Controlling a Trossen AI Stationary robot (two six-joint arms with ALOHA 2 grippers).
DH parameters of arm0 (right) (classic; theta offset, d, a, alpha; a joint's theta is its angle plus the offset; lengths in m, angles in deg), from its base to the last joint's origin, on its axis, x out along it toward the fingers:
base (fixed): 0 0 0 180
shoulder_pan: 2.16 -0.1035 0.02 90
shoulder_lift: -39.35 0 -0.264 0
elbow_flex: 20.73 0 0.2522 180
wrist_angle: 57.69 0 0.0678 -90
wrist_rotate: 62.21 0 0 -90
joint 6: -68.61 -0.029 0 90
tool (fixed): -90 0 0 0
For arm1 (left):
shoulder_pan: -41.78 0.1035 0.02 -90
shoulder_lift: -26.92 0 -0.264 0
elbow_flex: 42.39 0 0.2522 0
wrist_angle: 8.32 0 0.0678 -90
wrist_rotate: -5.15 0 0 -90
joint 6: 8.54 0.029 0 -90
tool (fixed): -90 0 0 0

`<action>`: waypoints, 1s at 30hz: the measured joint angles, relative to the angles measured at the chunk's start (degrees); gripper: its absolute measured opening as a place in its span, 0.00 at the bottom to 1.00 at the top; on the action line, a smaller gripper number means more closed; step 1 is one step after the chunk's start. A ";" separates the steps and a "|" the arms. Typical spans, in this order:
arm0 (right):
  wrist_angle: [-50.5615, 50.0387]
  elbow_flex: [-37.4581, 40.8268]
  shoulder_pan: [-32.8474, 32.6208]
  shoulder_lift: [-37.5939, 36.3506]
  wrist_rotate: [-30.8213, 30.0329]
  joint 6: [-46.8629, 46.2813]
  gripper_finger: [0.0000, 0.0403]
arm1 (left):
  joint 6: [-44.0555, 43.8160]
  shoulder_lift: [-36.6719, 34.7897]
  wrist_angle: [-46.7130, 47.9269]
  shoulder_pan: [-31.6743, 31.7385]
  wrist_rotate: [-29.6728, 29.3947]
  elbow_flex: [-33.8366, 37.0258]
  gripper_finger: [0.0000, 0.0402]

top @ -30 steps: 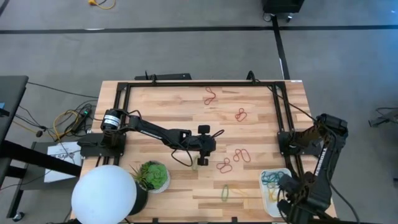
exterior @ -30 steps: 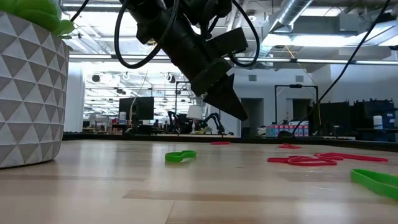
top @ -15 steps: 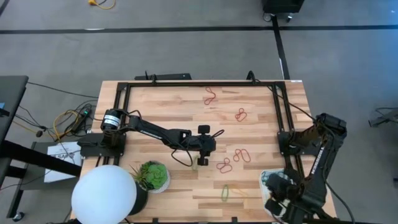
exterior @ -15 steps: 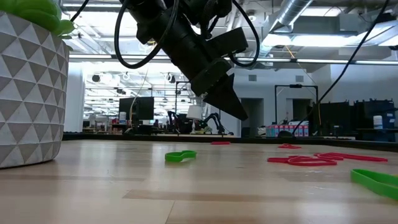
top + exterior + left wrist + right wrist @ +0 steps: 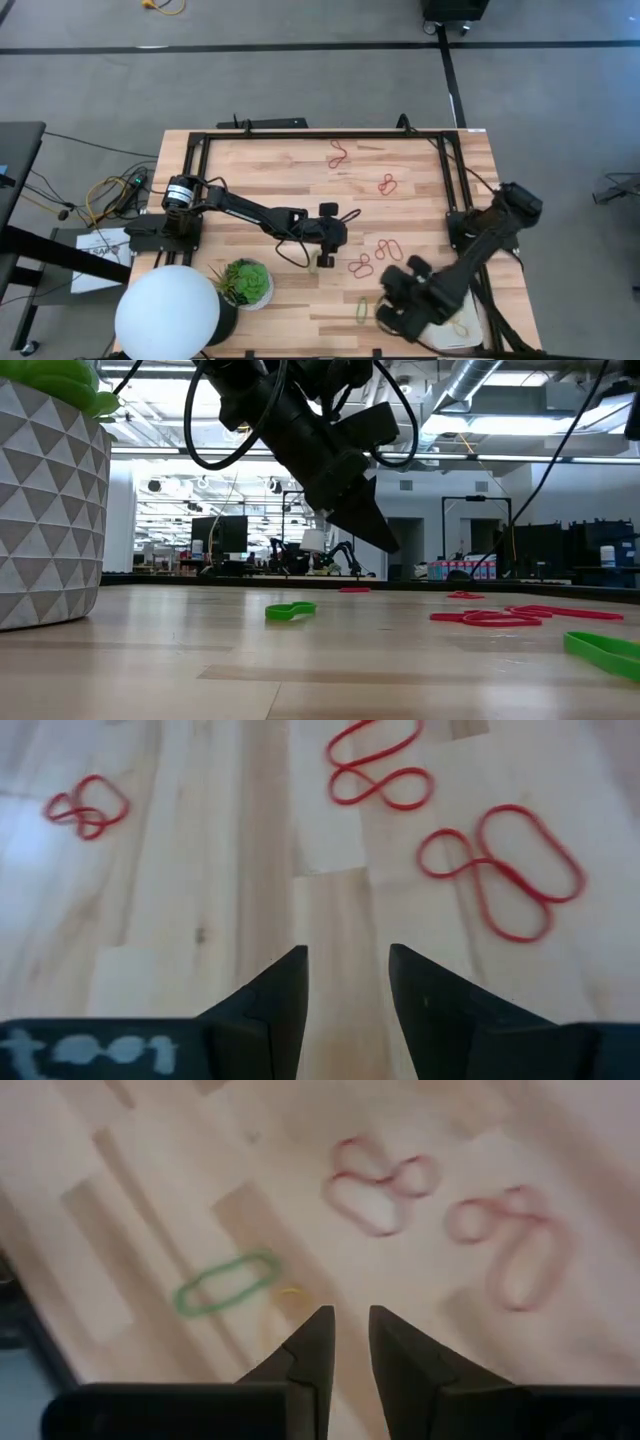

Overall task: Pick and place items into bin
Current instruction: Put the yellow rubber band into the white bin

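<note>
High view: right gripper (image 5: 392,312) over the table's front, near a green band (image 5: 362,309), probably heading for it; bin (image 5: 470,325) mostly hidden under the arm. Left gripper (image 5: 325,260) parked mid-table, beside red bands (image 5: 361,266).

Right wrist view: fingers parted narrowly, holding nothing; thin green oval loop (image 5: 226,1283) ahead, flat on wood.

Left wrist view: fingers (image 5: 275,1000) apart, empty.

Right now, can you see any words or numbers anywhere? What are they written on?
Pale marking on the left hand: maybe "t001", too blurred to be sure.
Printed paper sheet beside the table: too small to read.
No other words, numbers or signs show.
</note>
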 joint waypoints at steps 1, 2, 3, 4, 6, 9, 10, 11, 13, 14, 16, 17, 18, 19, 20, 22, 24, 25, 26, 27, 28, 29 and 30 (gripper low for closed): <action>2.15 0.00 1.07 0.84 2.29 1.78 0.15 | -0.25 0.00 0.02 -0.06 0.84 0.00 0.33; 4.16 0.00 2.17 1.75 4.68 3.53 0.15 | -0.27 0.00 0.08 -0.10 1.81 0.00 0.33; 5.90 0.00 3.12 2.68 7.04 5.12 0.15 | -0.31 0.00 0.23 -0.20 2.69 -0.02 0.33; 7.08 0.00 3.95 3.61 9.33 6.51 0.15 | -0.33 0.00 0.38 -0.34 3.17 -0.02 0.33; 7.82 0.00 5.42 5.38 12.91 7.94 0.15 | -0.16 -0.02 1.05 -0.70 4.11 -0.02 0.33; 7.00 0.03 7.26 8.06 17.31 7.76 0.15 | 2.88 -0.02 2.74 -1.32 5.85 -0.02 0.33; 6.83 0.07 7.65 8.79 18.93 8.06 0.15 | 4.01 -0.02 3.18 -1.63 6.40 -0.02 0.33; 6.93 0.04 7.96 9.51 20.56 8.60 0.15 | 4.71 -0.02 3.36 -1.88 6.90 -0.02 0.33; 6.97 0.02 8.40 11.02 24.59 10.10 0.15 | 5.14 -0.02 3.64 -2.31 7.29 -0.02 0.33; 7.03 0.02 8.47 11.89 26.91 10.81 0.15 | 5.15 -0.02 3.64 -2.44 7.33 -0.02 0.33; 7.15 0.02 8.44 13.15 30.34 11.72 0.15 | 5.13 -0.02 3.62 -2.62 7.35 -0.02 0.33; 7.30 0.02 8.44 13.73 31.54 12.02 0.15 | 5.13 -0.02 3.62 -2.62 7.36 -0.02 0.33; 7.49 0.02 8.44 14.33 32.21 12.11 0.15 | 5.14 -0.02 3.62 -2.62 7.34 -0.02 0.33; 7.60 0.02 8.44 14.76 32.77 12.14 0.15 | 5.13 -0.02 3.64 -2.62 7.34 -0.02 0.33; 7.65 0.02 8.39 15.13 33.33 12.14 0.15 | 5.13 -0.02 3.63 -2.58 7.32 -0.02 0.33; 8.13 0.02 8.37 15.43 34.25 12.16 0.15 | 5.13 -0.02 3.75 -2.55 7.29 -0.02 0.33; 7.93 0.02 8.22 15.43 34.20 12.16 0.15 | 5.13 -0.02 3.95 -2.59 7.29 -0.02 0.33; 7.99 0.02 8.22 15.43 33.64 12.14 0.15 | 5.13 -0.02 3.95 -2.59 7.28 -0.02 0.33; 7.94 0.00 8.22 15.43 33.27 12.14 0.15 | 5.13 -0.02 3.95 -2.59 7.29 -0.02 0.33; 7.82 0.01 8.22 15.43 32.89 12.16 0.15 | 5.11 -0.02 3.95 -2.59 7.28 -0.02 0.33; 7.69 0.01 8.22 15.43 32.63 12.15 0.15 | 5.11 -0.02 3.95 -2.59 7.30 -0.02 0.33; 7.60 0.01 8.22 15.43 32.23 12.15 0.15 | 5.11 -0.02 3.96 -2.59 7.28 -0.02 0.33; 7.36 0.01 8.19 15.43 31.81 12.18 0.15 | 5.09 -0.02 3.96 -2.59 7.28 -0.02 0.33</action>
